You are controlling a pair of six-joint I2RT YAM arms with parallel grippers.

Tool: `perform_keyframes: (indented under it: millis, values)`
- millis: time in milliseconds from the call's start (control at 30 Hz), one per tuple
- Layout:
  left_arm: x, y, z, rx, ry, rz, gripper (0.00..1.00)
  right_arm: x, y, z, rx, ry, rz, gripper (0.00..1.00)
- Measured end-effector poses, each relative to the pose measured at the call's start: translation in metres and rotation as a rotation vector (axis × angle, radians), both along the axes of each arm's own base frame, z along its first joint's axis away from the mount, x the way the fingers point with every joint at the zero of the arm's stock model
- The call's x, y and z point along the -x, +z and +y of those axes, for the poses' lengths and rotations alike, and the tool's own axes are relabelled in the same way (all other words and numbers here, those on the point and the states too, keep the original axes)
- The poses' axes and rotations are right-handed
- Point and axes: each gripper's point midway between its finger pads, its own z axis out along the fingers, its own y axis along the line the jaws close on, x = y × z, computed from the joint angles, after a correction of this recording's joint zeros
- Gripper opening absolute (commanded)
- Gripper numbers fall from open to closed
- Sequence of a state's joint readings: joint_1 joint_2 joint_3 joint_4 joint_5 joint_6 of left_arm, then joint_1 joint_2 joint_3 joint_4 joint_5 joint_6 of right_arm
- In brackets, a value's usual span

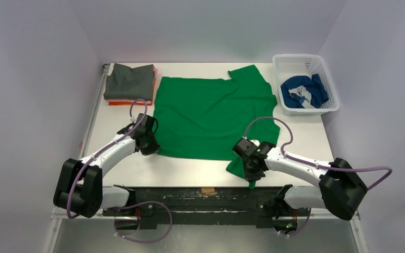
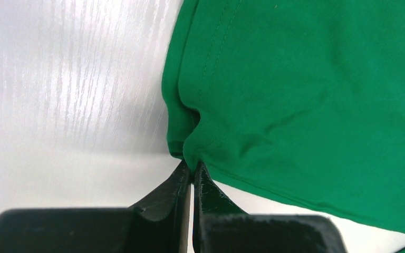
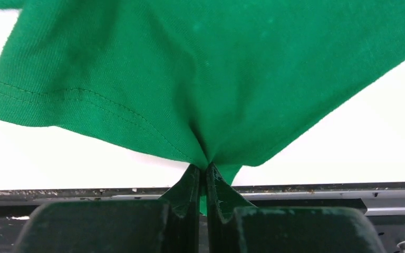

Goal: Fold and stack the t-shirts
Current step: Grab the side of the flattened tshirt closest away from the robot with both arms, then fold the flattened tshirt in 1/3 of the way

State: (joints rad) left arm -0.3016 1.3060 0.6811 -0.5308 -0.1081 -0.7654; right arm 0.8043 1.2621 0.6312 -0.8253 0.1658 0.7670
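A bright green t-shirt (image 1: 213, 113) lies spread on the white table, one sleeve at the far right. My left gripper (image 1: 148, 143) is shut on its near-left corner; the wrist view shows the cloth (image 2: 295, 95) pinched at the fingertips (image 2: 194, 169). My right gripper (image 1: 249, 164) is shut on the shirt's near-right sleeve, the cloth (image 3: 205, 68) bunched between the tips (image 3: 204, 169), with a bit hanging over the table's front edge. A folded stack, dark grey shirt (image 1: 130, 80) on top of pink and orange ones, sits at the far left. A blue shirt (image 1: 303, 92) lies in the basket.
The white lattice basket (image 1: 331, 84) stands at the far right. The black mounting rail (image 1: 205, 195) runs along the table's near edge. White walls close in the back and sides.
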Motion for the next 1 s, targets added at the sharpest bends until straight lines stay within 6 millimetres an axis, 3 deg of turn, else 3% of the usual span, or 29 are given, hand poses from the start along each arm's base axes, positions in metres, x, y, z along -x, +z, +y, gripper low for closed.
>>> perform_keyframes:
  millis: [200, 433, 600, 800, 1000]
  values:
    - [0.015, 0.001, 0.004, 0.006, 0.012, -0.006, 0.0, 0.018, 0.008, -0.014, -0.009, 0.004, 0.014, 0.0]
    - [0.046, -0.008, 0.01, 0.016, 0.034, 0.015, 0.0, 0.039, 0.02, -0.019, -0.043, 0.032, 0.047, 0.0]
    - [0.052, -0.006, 0.009, 0.029, 0.028, 0.003, 0.0, 0.039, 0.026, -0.022, -0.044, 0.034, 0.029, 0.0]
    - [0.042, 0.003, 0.001, 0.054, 0.016, -0.007, 0.0, 0.015, 0.041, -0.011, -0.058, 0.033, -0.066, 0.0]
    - [0.002, 0.028, -0.014, 0.081, -0.007, -0.074, 0.0, -0.053, 0.077, 0.001, -0.075, -0.016, -0.261, 0.0]
